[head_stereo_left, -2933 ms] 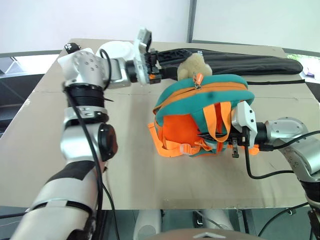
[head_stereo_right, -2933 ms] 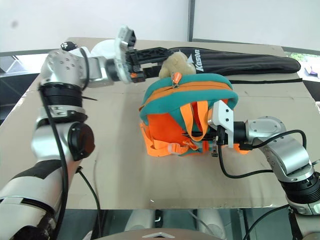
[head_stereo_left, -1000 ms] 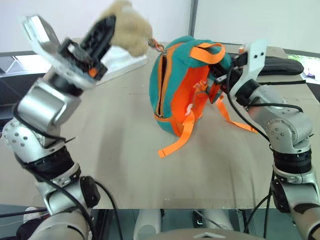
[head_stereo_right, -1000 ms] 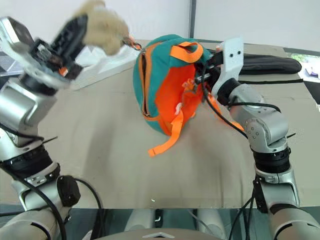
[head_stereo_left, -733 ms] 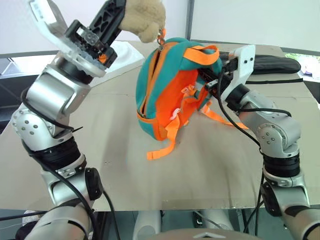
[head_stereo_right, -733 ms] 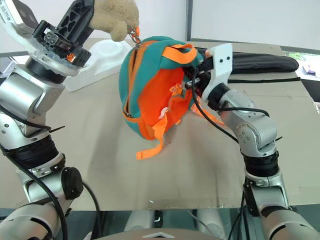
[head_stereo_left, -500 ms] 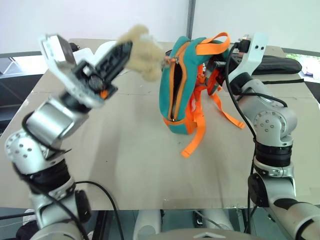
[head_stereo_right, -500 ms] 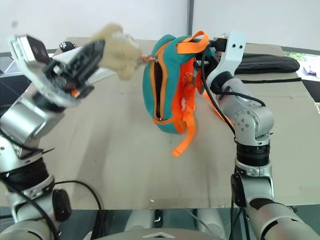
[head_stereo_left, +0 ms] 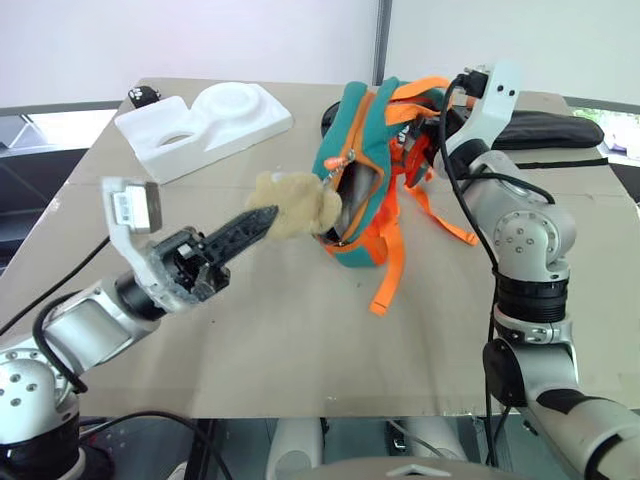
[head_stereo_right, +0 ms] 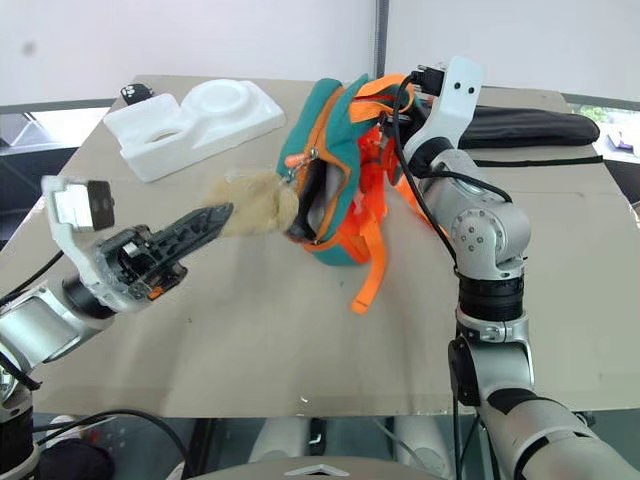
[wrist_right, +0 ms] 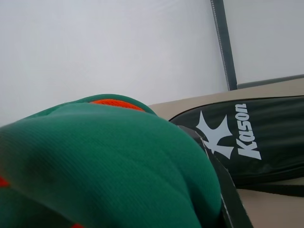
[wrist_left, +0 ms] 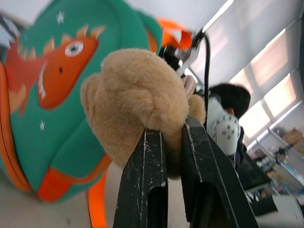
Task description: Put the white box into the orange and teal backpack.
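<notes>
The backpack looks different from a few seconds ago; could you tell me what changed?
The orange and teal backpack went from lying flat to upright, held by the right gripper. The left gripper, clamped on the plush charm, swung down, opening the zipper. The styrofoam tray stayed put.

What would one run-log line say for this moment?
left end effector: shut on plush charm, pulling zipper | right end effector: shut on backpack, holding it upright | zipper: partly open | foam tray: on table

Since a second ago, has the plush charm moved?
Yes. The plush charm, pinched in the left gripper, came down from high above the table to low over it.
</notes>
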`<state>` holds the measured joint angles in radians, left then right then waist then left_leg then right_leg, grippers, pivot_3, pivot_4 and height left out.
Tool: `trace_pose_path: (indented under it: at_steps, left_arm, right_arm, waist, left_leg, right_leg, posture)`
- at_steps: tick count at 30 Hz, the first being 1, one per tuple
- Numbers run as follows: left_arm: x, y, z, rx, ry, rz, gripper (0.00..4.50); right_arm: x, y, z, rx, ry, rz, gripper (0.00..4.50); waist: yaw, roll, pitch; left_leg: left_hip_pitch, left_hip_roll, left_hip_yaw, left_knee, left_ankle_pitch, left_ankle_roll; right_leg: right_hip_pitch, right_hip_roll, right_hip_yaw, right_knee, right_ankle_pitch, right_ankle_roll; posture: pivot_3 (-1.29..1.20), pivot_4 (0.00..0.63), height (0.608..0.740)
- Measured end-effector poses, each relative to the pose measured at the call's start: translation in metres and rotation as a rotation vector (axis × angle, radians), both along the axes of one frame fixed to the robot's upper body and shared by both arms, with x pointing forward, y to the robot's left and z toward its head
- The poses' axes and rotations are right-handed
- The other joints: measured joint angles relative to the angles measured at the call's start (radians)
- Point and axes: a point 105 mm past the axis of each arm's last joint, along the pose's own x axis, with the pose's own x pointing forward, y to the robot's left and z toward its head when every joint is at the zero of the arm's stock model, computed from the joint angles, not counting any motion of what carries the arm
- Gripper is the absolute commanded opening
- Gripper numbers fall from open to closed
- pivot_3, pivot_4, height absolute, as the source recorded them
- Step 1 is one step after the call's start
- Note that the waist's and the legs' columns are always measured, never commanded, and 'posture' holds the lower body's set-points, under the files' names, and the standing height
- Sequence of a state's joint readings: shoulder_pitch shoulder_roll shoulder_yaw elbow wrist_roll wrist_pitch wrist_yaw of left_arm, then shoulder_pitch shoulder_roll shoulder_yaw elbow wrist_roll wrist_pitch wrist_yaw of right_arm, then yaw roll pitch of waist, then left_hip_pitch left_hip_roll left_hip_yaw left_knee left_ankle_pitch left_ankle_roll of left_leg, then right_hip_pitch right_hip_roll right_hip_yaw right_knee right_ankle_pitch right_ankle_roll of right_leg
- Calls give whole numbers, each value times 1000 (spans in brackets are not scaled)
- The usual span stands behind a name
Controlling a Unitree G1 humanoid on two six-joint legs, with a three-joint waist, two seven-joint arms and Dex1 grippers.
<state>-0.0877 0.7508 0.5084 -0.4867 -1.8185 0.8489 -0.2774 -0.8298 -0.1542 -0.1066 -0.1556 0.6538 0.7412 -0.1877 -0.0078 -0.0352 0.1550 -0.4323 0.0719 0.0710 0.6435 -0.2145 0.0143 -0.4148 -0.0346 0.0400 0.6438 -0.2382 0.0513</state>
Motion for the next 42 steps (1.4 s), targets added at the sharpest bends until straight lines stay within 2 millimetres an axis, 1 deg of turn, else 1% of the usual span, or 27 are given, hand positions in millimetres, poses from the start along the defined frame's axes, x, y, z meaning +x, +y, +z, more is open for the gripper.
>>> trace_pose_path:
  at_steps: [3,4,7,10,13,15,16,17,19,21,23,25,27,28,30,33,35,40,42]
  left_arm:
    - [9,1,19,-62,-48,-5,12]
    - [13,0,30,-98,-73,-5,12]
    - [23,-5,45,-154,-101,-13,12]
    - [35,-12,54,-206,-100,-18,12]
    - [49,-23,60,-253,-92,-19,12]
    - [66,-31,62,-302,-66,4,12]
    - [69,-32,63,-312,-62,10,12]
    - [77,-36,64,-328,-52,22,12]
    - [87,-41,68,-342,-50,37,12]
    - [97,-43,72,-358,-56,70,12]
    - [104,-42,73,-366,-54,95,12]
    - [107,-43,71,-355,-56,105,12]
    - [108,-43,69,-344,-54,109,12]
    - [108,-42,66,-340,-47,108,12]
    - [107,-39,61,-333,-37,114,12]
    - [105,-26,44,-300,3,164,12]
    - [105,-23,37,-285,29,184,12]
    - [102,-22,41,-284,25,218,12]
    - [100,-20,37,-295,44,240,12]
  right_arm:
    - [-8,-10,8,-123,-74,0,0]
    - [-14,-14,11,-174,-103,8,0]
    - [-23,-20,8,-251,-111,11,0]
    - [-27,-24,0,-277,-74,-10,0]
    - [-31,-31,-4,-244,-12,-59,0]
    - [-36,-37,-7,-219,37,-113,0]
    - [-37,-37,-8,-218,44,-121,0]
    - [-41,-40,-9,-223,53,-140,0]
    - [-48,-38,-12,-240,58,-122,0]
    - [-59,-28,-16,-264,60,-10,0]
    - [-67,-17,-18,-274,56,79,0]
    - [-70,-12,-17,-266,52,106,0]
    - [-66,-15,-16,-205,59,66,0]
    - [-61,-19,-14,-144,70,30,0]
    - [-57,-25,-12,-108,78,-9,0]
    - [-47,-37,-4,0,82,-101,0]
    - [-44,-36,-5,16,91,-102,0]
    - [-43,-33,-6,30,99,-91,0]
    - [-42,-31,-7,48,102,-89,0]
  waist:
    - [4,0,1]
    - [7,0,1]
    - [4,0,1]
    - [2,1,1]
    - [-1,1,1]
    - [1,1,1]
    - [1,1,1]
    - [4,1,1]
    - [7,1,1]
    - [7,1,1]
    - [3,1,1]
    - [-6,1,1]
    - [-7,1,1]
    - [-7,1,1]
    - [-5,1,1]
    - [-5,1,1]
    - [-1,1,1]
    - [-3,1,1]
    - [-4,1,1]
  left_leg:
    - [-1,-1,0,0,0,0]
    - [-1,-1,0,0,0,0]
    - [-2,-1,0,0,0,0]
    - [-1,0,0,-1,0,0]
    - [-1,0,0,-1,0,0]
    - [-2,0,0,-1,0,0]
    - [-2,0,0,0,0,0]
    - [-2,-1,0,0,0,0]
    - [-2,-1,0,0,0,0]
    - [-2,-1,0,0,0,0]
    - [-2,-1,0,0,0,0]
    - [-1,0,0,-1,0,0]
    - [-1,0,-1,-1,0,0]
    - [-1,0,-1,-1,0,0]
    - [-1,0,-1,-1,0,0]
    - [-1,0,0,0,0,0]
    - [-2,0,-1,0,0,0]
    - [-2,0,-1,0,0,0]
    - [-1,0,-1,0,0,0]
  right_leg:
    - [0,0,0,-2,0,1]
    - [0,0,1,-2,1,3]
    - [0,0,1,-2,2,4]
    - [0,1,1,-2,2,4]
    - [0,1,1,-2,2,4]
    - [0,1,1,-2,2,4]
    - [0,1,1,-2,2,4]
    - [0,1,1,-2,2,4]
    - [0,1,1,-2,2,4]
    - [0,1,1,-2,2,4]
    - [0,2,1,-2,2,4]
    - [0,2,1,-2,2,4]
    - [0,2,1,-2,2,4]
    - [0,2,1,-1,2,4]
    - [0,2,1,-1,2,4]
    - [0,1,1,-1,2,4]
    - [0,1,0,-2,2,4]
    - [0,1,1,-2,2,4]
    - [0,1,1,-1,2,4]
  posture:
    - [0,150,740]
    - [0,150,740]
    - [0,150,740]
    - [0,150,740]
    - [0,150,740]
    - [0,150,740]
    - [0,150,740]
    - [0,150,740]
    - [0,150,740]
    - [0,150,740]
    - [0,150,740]
    - [0,150,740]
    - [0,150,740]
    - [0,150,740]
    - [0,150,740]
    - [0,150,740]
    - [0,150,740]
    - [0,150,740]
    - [0,150,740]
